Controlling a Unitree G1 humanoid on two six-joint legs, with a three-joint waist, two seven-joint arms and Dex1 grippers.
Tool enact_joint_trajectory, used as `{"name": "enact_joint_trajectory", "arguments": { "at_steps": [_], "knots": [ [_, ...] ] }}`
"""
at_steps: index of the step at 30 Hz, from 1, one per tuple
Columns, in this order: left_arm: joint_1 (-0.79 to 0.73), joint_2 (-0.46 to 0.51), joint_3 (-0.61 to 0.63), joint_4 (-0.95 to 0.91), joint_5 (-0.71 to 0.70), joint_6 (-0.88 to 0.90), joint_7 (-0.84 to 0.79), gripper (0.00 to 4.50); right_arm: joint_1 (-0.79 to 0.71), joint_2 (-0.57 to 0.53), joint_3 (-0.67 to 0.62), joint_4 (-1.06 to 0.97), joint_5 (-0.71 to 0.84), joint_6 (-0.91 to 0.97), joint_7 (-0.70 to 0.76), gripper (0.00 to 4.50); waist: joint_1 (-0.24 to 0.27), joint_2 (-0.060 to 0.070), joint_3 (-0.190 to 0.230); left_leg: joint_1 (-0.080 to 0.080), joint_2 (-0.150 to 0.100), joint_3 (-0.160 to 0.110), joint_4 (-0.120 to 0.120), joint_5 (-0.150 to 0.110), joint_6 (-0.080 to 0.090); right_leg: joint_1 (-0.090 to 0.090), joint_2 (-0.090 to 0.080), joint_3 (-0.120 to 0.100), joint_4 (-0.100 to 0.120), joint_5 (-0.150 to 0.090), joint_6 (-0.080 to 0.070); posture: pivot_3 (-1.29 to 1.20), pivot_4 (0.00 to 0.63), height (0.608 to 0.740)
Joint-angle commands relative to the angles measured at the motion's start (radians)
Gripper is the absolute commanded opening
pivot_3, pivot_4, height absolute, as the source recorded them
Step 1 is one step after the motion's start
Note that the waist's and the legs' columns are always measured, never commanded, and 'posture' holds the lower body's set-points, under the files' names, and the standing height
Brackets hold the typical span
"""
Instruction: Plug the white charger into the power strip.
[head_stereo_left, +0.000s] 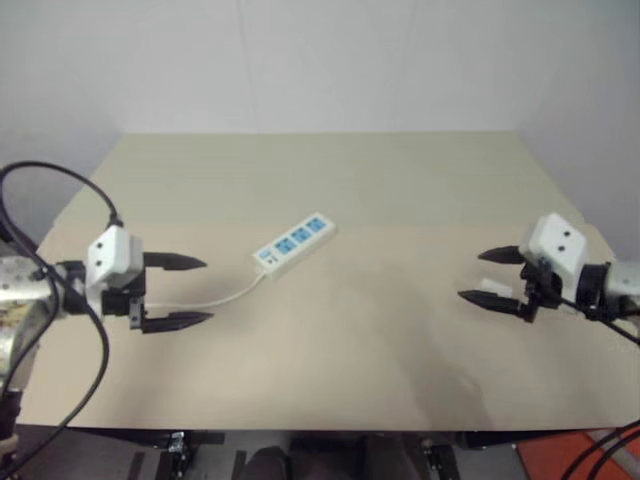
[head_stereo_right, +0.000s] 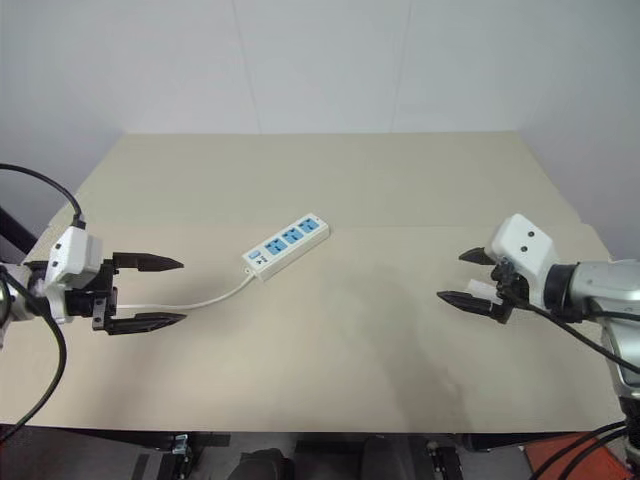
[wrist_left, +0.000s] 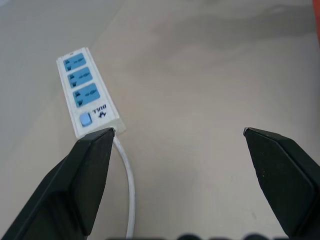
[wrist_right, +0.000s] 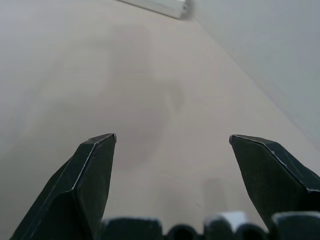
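1. While both arms hang above the tabletop (head_stereo_left: 350, 360), neither holds anything. The left pincer (head_stereo_left: 208, 291) and the right pincer (head_stereo_left: 470, 276) each stand wide open and empty.
2. The power strip (head_stereo_left: 293, 243) lies flat and slanted, left of the tabletop's middle. Its switch end is turned toward the left pincer, and its thin cord (head_stereo_left: 215, 298) trails off that way. All three blue sockets (wrist_left: 80, 80) face up and are free.
3. The white charger (head_stereo_left: 492, 290) appears to be the small white piece showing between the right pincer's fingers. It seems to sit on the tabletop rather than in a grip. How its prongs point cannot be told.
4. The step in hand is most likely the pickup. The right pincer should come down squarely over the charger's flat sides and close firmly, so the body cannot twist.
5. Strip and charger are well apart, so carry the charger across with its prongs facing down.
6. The strip is light and will probably slide. Resting the left pincer on the switch end, clear of the sockets, should keep it still for a straight downward push.
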Motion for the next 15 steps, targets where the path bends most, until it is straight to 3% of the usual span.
{"name": "enact_joint_trajectory", "arguments": {
  "at_steps": [1, 6, 12, 15],
  "knots": [
    [-0.074, -0.031, -0.035, 0.004, -0.016, 0.008, 0.02, 4.5, 0.011, -0.008, -0.08, -0.083, 0.065, 0.046, -0.028, 4.28, 0.002, 0.0, 0.0, 0.0, 0.0, 0.0, 0.0, 0.0, 0.0, 0.0, 0.0, 0.0, 0.0, 0.0, 0.0, 0.0, 0.15, 0.74],
    [-0.156, -0.101, -0.117, 0.07, 0.074, -0.02, 0.106, 4.5, -0.016, -0.01, -0.052, -0.093, 0.104, 0.04, -0.043, 4.28, 0.001, -0.001, 0.0, 0.001, 0.0, 0.0, 0.0, 0.0, 0.0, 0.002, 0.0, 0.0, -0.001, 0.0, 0.0, 0.0, 0.15, 0.74],
    [-0.196, -0.066, -0.088, 0.168, 0.106, -0.061, 0.118, 4.5, -0.124, 0.051, 0.049, -0.063, 0.114, 0.01, -0.067, 4.28, -0.017, -0.003, 0.001, 0.001, 0.0, 0.0, 0.0, 0.0, 0.0, 0.0, 0.001, 0.001, -0.001, 0.0, 0.0, 0.0, 0.15, 0.74],
    [-0.241, -0.085, -0.131, 0.239, 0.162, -0.092, 0.155, 4.5, -0.157, 0.076, 0.08, -0.021, 0.106, -0.025, -0.055, 4.28, -0.014, -0.003, 0.001, 0.001, 0.0, 0.0, 0.0, 0.0, 0.0, 0.0, 0.001, 0.001, -0.001, 0.0, 0.0, 0.0, 0.15, 0.74]
  ]
}}
